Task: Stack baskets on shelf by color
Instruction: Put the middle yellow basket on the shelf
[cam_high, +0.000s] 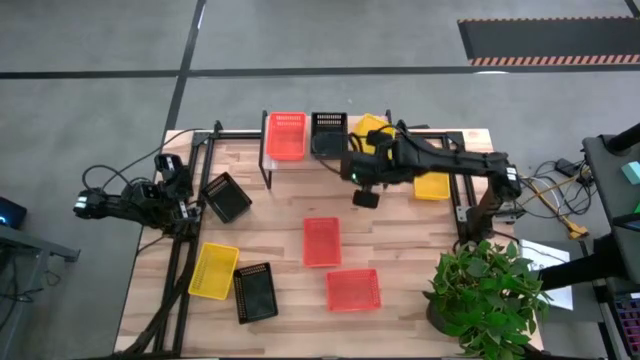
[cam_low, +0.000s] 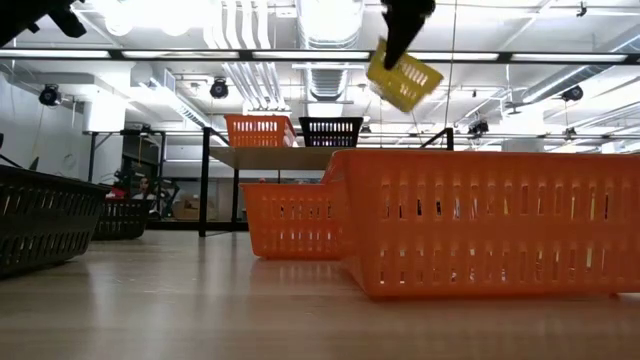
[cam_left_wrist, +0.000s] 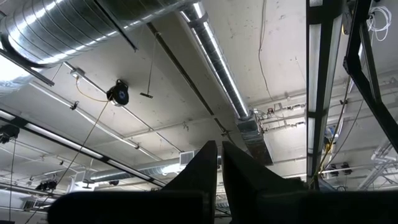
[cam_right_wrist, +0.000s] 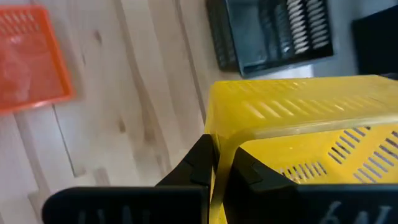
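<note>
Seen from above, the right arm hides most of the yellow basket (cam_right_wrist: 298, 124) that the right gripper (cam_right_wrist: 216, 167) pinches by its rim, tilted in the air over the right end of the shelf (cam_high: 290, 160), while the left gripper (cam_left_wrist: 217, 163), fingers nearly together and empty, points at the ceiling.

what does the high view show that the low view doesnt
Only the high view shows the left claw parked at the table's left edge, a yellow basket and black basket lying near the front left, and a potted plant.

Only the low view shows the held yellow basket hanging tilted, above the shelf top.

Both show the red-orange basket and black basket side by side on the shelf, and the right claw shut on the held basket.
</note>
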